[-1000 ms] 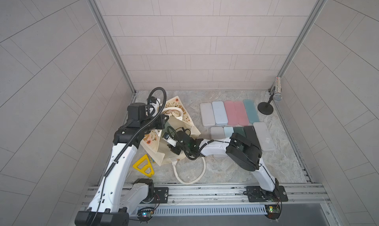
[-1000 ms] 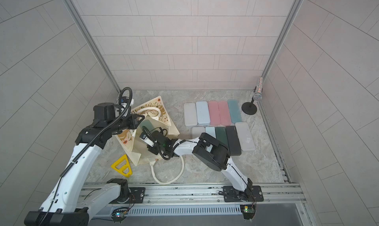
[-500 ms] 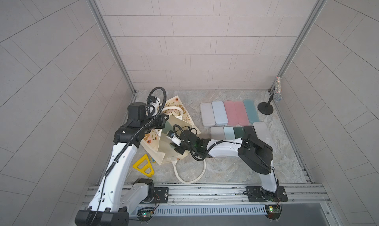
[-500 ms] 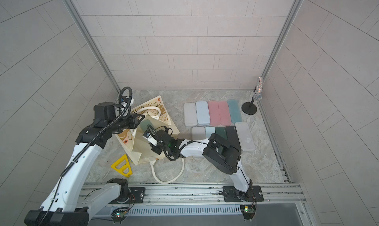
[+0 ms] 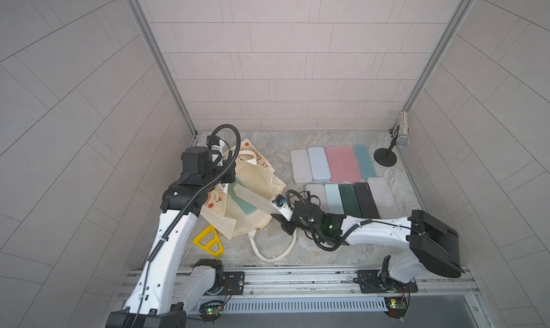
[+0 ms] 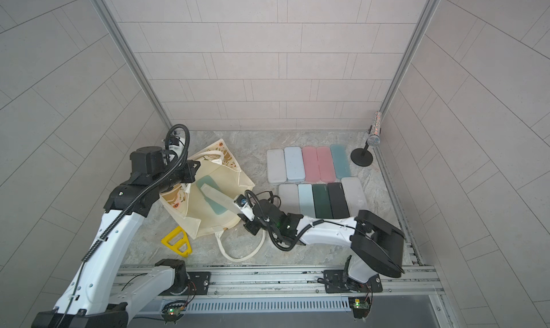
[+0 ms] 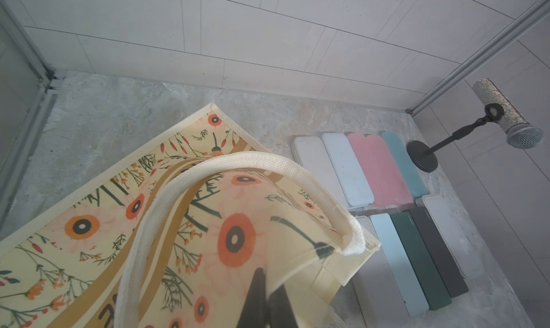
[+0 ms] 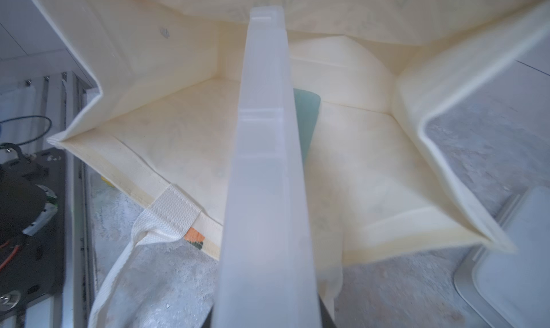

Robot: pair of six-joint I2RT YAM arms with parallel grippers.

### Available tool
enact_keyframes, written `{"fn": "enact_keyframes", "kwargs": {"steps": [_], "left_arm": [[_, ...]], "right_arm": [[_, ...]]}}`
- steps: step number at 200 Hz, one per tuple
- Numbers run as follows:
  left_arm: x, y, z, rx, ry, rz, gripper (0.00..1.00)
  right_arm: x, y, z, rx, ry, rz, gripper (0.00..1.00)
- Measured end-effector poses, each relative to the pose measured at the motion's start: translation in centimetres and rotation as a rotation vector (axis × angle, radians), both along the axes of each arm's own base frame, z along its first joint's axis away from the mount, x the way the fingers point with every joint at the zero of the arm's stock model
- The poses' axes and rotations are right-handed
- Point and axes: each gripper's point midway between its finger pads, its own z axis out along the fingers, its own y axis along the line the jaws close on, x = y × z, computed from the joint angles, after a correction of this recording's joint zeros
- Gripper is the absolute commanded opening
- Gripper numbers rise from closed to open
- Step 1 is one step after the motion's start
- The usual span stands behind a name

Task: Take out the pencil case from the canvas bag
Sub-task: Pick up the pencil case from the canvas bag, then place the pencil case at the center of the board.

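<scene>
- The cream boxy canvas bag [image 5: 262,174] [image 6: 221,174] [image 7: 238,243] [image 8: 166,127], printed with orange flowers, is tipped on its side on the grey marbled tabletop [image 5: 327,249]. Its mouth gapes toward the right arm, and two cases are seen inside it.
- The left arm is raised over the bag's far rim. The left gripper [image 5: 227,181] [image 6: 190,174] [image 7: 269,302] is clamped tight on a fold of the printed wall, beside one white rope handle [image 7: 238,161], and that rim is lifted off the table.
- The right arm is stretched low across the table, with its wrist at the bag's mouth.
- Ten flat cases [image 5: 333,168] [image 6: 309,165] in grey, blue, pink, teal, dark green and black are laid in two rows beside the bag, apart from it.
- The frosted white plastic pencil case [image 5: 253,200] [image 6: 218,198] [image 8: 265,162] is pinched at its near end by the right gripper [image 5: 277,214] [image 6: 242,213], jaws narrowed onto it. The case is tilted, with its far end inside the bag and its near end just past the rim.
- A teal case [image 5: 245,210] [image 6: 208,182] [image 8: 305,118] lies flat on the bag's inner wall, partly under the pencil case.
- A yellow triangular plastic piece [image 5: 208,240] lies near the bag's lower corner.
</scene>
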Motion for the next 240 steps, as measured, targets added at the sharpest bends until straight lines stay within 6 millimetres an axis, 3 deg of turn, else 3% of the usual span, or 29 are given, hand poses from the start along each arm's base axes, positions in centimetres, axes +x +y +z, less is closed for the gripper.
{"fn": "enact_keyframes", "kwargs": {"steps": [59, 116, 169, 208, 240], "left_arm": [[0.9, 2.9, 2.0, 0.113, -0.033, 0.135, 0.0], [3.2, 5.0, 3.5, 0.193, -0.047, 0.234, 0.0], [5.2, 6.9, 6.6, 0.263, -0.092, 0.303, 0.0], [5.6, 7.9, 7.9, 0.282, -0.116, 0.33, 0.0], [5.5, 8.2, 7.7, 0.292, -0.11, 0.331, 0.0]], "right_arm": [[-2.0, -6.1, 0.6, 0.091, 0.053, -0.109, 0.24], [-1.4, -9.8, 2.0, 0.118, 0.038, -0.258, 0.24], [0.1, -13.9, -1.2, -0.098, 0.011, -0.449, 0.23], [1.0, -15.4, -1.5, -0.253, -0.038, -0.539, 0.21], [1.3, -14.8, -1.0, -0.366, -0.1, -0.555, 0.21]]}}
